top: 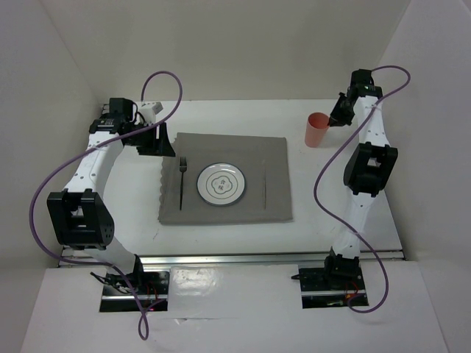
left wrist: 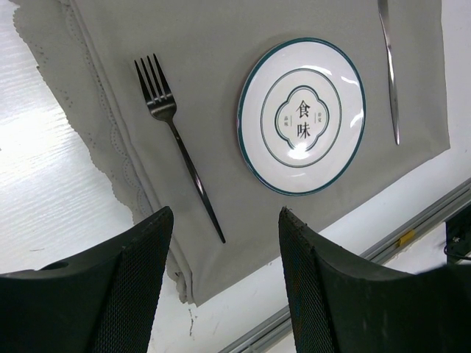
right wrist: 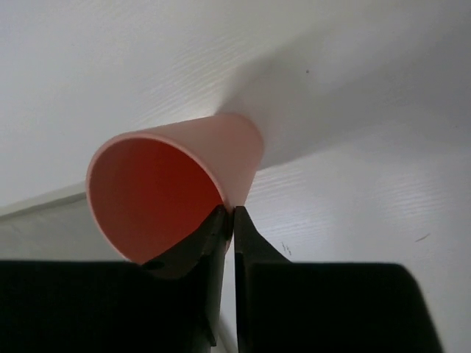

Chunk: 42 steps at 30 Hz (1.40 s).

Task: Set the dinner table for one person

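**Here, a place laid and a cup pinched by its rim**

The white counter (top: 228,239) fills the floor of the walled work area and carries everything else. A grey placemat (top: 276,202) lies flat across its middle, with a scalloped trim along the left edge.

A round white plate (top: 221,184) sits at the middle of the placemat, with a dark ring at its rim and printed characters inside a lobed emblem.

The left tool (left wrist: 224,215) hangs above the placemat's left side, near the far left corner. Its two fingers are spread wide with nothing between them, and its camera looks down on the fork and plate.

A salmon-pink cup (top: 316,130) stands mouth up off the placemat, near the far right part of the counter and beyond the placemat's far right corner. The right tool (right wrist: 229,213) is closed on the cup's wall at the rim, one finger inside the mouth and one outside. Whether the base touches the counter cannot be told.

A fork (top: 182,180) lies on the placemat just left of the plate, not touching it, tines toward the far edge. A thin knife (top: 264,190) lies on the placemat to the right of the plate, parallel to the fork and apart from the plate.
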{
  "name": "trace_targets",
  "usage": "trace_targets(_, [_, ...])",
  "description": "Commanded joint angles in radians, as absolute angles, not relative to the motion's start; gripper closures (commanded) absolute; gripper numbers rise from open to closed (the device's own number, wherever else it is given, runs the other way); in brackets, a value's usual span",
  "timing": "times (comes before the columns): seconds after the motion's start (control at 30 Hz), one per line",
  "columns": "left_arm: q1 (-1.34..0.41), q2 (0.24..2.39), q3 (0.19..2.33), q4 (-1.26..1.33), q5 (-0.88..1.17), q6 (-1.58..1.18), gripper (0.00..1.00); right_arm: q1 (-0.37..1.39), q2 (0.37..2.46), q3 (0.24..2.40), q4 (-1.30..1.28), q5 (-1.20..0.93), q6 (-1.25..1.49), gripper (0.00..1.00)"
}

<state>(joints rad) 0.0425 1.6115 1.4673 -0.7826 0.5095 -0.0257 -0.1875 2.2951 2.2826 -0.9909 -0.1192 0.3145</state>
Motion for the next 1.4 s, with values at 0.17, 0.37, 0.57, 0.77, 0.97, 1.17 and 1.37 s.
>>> trace_targets(0.17, [0.048, 1.586, 1.468, -0.765, 0.505, -0.005, 0.34, -0.173, 2.26, 2.272, -0.927, -0.062, 0.278, 1.0])
trace_targets(0.37, [0.048, 1.595, 1.477, -0.765, 0.505, -0.005, 0.34, -0.129, 2.235, 2.328, -0.986, -0.029, 0.242, 1.0])
trace_targets(0.57, [0.048, 1.605, 1.477, -0.765, 0.505, -0.005, 0.34, 0.145, 2.161, 2.353, -0.986, 0.07, 0.201, 1.0])
trace_targets(0.77, [0.048, 1.605, 1.466, -0.765, 0.505, -0.005, 0.34, 0.264, 2.186, 2.364, -1.045, 0.115, 0.245, 1.0])
trace_targets(0.97, [0.048, 1.605, 1.466, -0.765, 0.505, -0.005, 0.34, 0.318, 2.177, 2.364, -1.014, 0.141, 0.245, 1.0])
trace_targets(1.17, [0.048, 1.605, 1.466, -0.765, 0.495, -0.005, 0.34, 0.328, 2.209, 2.333, -1.023, 0.129, 0.245, 1.0])
trace_targets(1.37, [0.048, 1.605, 1.466, -0.765, 0.495, -0.005, 0.34, 0.328, 2.246, 2.329, -1.032, 0.109, 0.245, 1.0])
